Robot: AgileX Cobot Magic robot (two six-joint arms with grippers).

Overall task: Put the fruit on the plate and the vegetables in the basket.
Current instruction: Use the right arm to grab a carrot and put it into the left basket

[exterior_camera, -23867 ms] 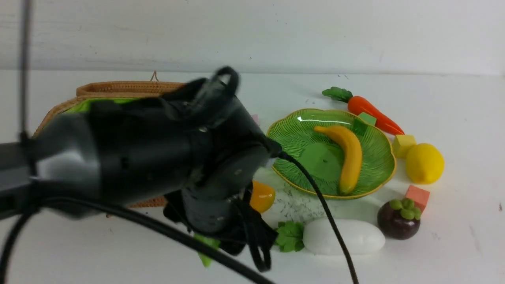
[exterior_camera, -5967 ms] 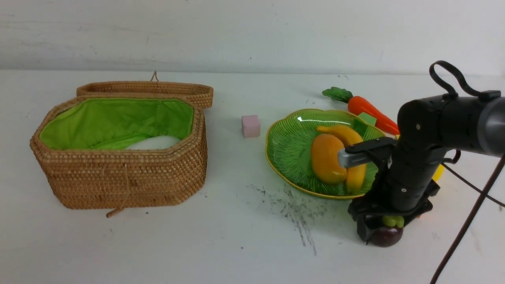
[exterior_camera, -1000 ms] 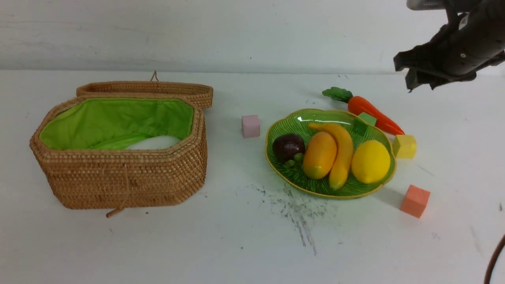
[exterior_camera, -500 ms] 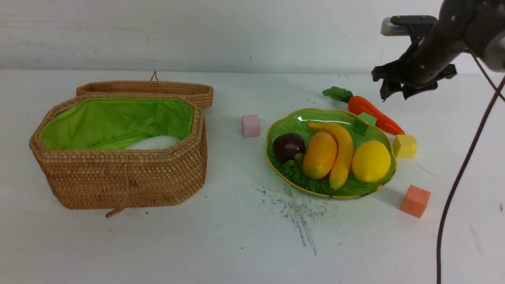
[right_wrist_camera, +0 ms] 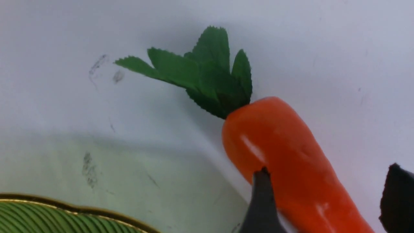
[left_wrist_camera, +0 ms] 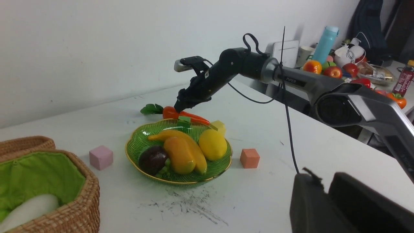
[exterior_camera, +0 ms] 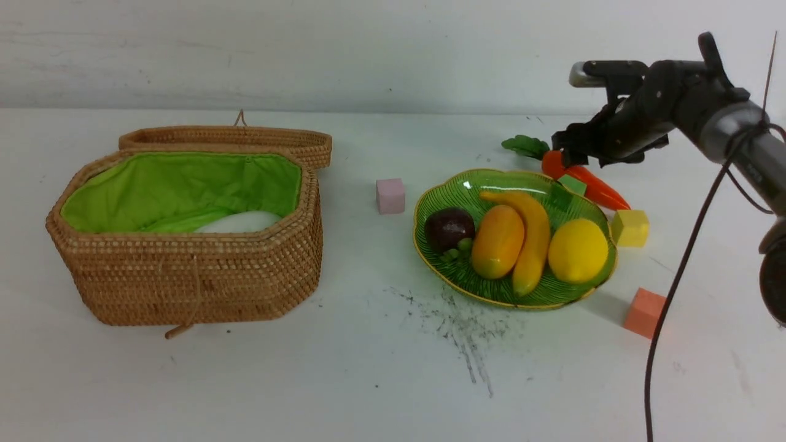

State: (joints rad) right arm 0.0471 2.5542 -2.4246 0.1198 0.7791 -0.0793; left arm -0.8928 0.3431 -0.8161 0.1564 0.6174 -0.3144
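Right pincer [exterior_camera: 568,150]: you have it low over the carrot's [exterior_camera: 583,179] thick end, fingers [right_wrist_camera: 260,200] spread to either side of the orange body; the wrist view shows them apart, clamping nothing.
Left pincer [left_wrist_camera: 326,197]: only its dark tips show at the edge of its own wrist view; you cannot tell how far they stand apart, and nothing is in them.
Carrot: lies on the table [exterior_camera: 393,380] just behind the plate's [exterior_camera: 451,279] far rim, leaves pointing away from the plate, tip beside the yellow cube.
Plate: holds the mangosteen [exterior_camera: 448,228], mango [exterior_camera: 497,240], banana [exterior_camera: 533,236] and lemon [exterior_camera: 577,250], packed side by side.
Basket [exterior_camera: 184,276]: lid folded back, white radish [exterior_camera: 239,222] low against the green lining.
Edges: yellow cube [exterior_camera: 630,227] sits just off the plate's right rim, orange cube [exterior_camera: 643,313] nearer you, pink cube [exterior_camera: 390,195] between basket and plate.
Open room: bare table runs between basket and plate, scuffed with dark marks in front of the plate.
Writing: "PIPER" reads on the right arm [left_wrist_camera: 291,81].
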